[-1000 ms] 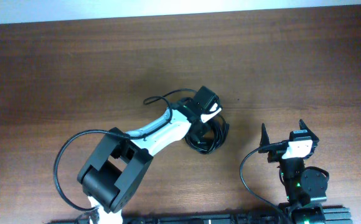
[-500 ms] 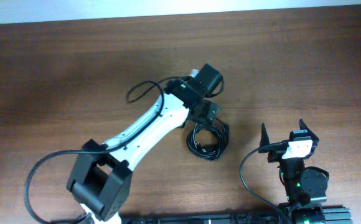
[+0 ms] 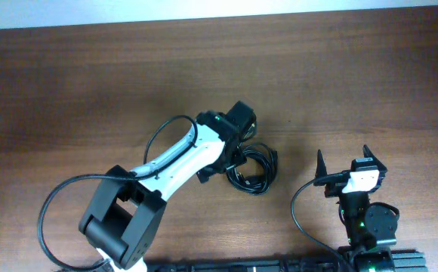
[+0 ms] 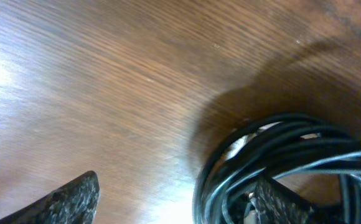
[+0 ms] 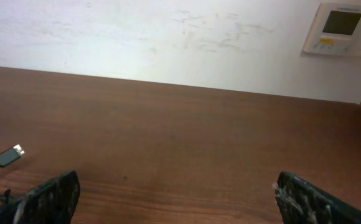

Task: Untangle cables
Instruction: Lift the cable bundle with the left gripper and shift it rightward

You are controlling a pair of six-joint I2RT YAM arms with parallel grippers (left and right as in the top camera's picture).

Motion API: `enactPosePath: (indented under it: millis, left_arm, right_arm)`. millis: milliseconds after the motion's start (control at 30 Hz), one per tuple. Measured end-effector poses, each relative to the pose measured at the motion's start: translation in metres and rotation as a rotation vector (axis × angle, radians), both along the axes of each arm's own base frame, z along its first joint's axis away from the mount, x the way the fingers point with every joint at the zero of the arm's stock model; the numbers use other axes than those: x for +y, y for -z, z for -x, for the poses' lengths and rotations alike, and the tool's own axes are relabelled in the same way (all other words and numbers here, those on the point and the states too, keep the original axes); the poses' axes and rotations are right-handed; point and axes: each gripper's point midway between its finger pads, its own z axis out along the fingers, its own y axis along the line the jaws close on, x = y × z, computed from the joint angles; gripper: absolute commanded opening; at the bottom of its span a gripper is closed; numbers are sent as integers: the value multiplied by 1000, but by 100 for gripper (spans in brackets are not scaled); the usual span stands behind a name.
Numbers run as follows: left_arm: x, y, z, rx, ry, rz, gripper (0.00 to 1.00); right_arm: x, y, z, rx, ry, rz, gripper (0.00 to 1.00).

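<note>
Cables [image 4: 292, 134] partly beyond the view's edge

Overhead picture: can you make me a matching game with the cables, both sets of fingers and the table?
1 cables
2 left fingers
3 right fingers
4 table

A brown wood
B apart, away from the coil
C black, coiled in a bundle
D apart, right at the coil

Pairs: 1-C, 2-D, 3-B, 4-A

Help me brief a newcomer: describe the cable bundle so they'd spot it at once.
On the wooden table, look just right of centre, at the tip of the white left arm. The cable bundle lies there: thin black cords coiled into a ring, loose on the wood, unlike the thicker wires looping from the arms.
</note>
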Motion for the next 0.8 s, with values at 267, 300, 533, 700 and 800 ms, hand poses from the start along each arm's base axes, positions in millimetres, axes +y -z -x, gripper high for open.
enactPosePath:
  millis: [267,300,533,700,800]
  left_arm:
    - [-10,14,15,26,41,35,76]
    - [-13,14,17,24,73,36,75]
    - [-29,15,29,-1,232,28,62]
    - [-25,25,19,-69,175,9,64]
    - [-27,25,9,-117,165,5,59]
  right_arm:
    - [0,0,0,0,0,0,99]
    - [0,0,0,0,0,0,99]
    - [0,0,0,0,0,-1,99]
    - [0,0,0,0,0,0,99]
    - [0,0,0,0,0,0,99]
